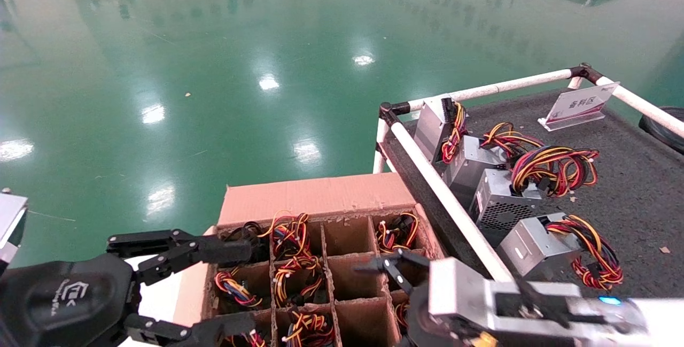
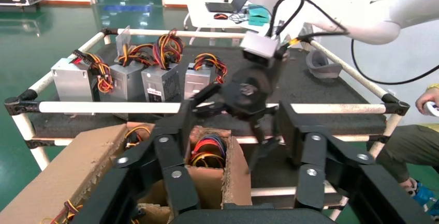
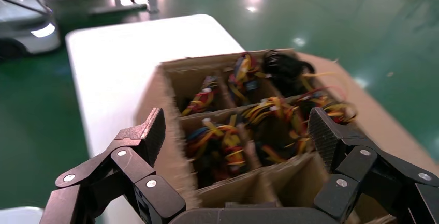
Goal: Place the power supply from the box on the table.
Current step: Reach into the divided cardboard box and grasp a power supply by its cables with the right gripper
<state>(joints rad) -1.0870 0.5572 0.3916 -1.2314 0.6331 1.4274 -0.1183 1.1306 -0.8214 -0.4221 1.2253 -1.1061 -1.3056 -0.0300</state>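
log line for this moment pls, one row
left end effector: open, at box left edge | right end effector: open, empty, over box right cells | table: four power supplies

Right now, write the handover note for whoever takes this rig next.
Left tool: open, empty, at the box's left edge.
Right tool: open, empty, over the cells on the box's right side.
Four grey units already sit in a row on the table behind the white rail.
Wire bundles fill several cells, and some cells are empty.
Done: nothing gripped this cycle.
Left: lower into a filled cell, grip a power supply, lift it, set it on the table.
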